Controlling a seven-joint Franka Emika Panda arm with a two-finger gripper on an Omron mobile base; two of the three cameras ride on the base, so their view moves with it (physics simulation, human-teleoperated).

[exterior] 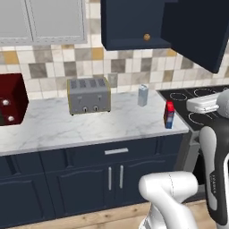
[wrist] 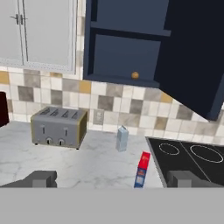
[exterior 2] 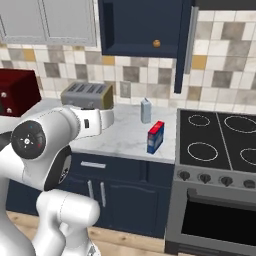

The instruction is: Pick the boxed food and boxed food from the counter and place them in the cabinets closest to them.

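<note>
White marble counter [exterior: 67, 127] carried the blue and red boxed food [exterior: 169, 114] near the stove (cabinet [wrist: 127, 48] door already open), and the gripper [wrist: 111, 178], fingers apart and empty, probably needed to descend to it

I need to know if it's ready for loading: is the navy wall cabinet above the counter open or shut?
Open. The navy cabinet shows its inner shelf, and its door is swung out over the stove.

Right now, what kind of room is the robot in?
A home-style kitchen, rendered. A toaster sits on the marble counter, a stove with ring burners stands beside it, and an open navy wall cabinet hangs over a tiled backsplash.
</note>
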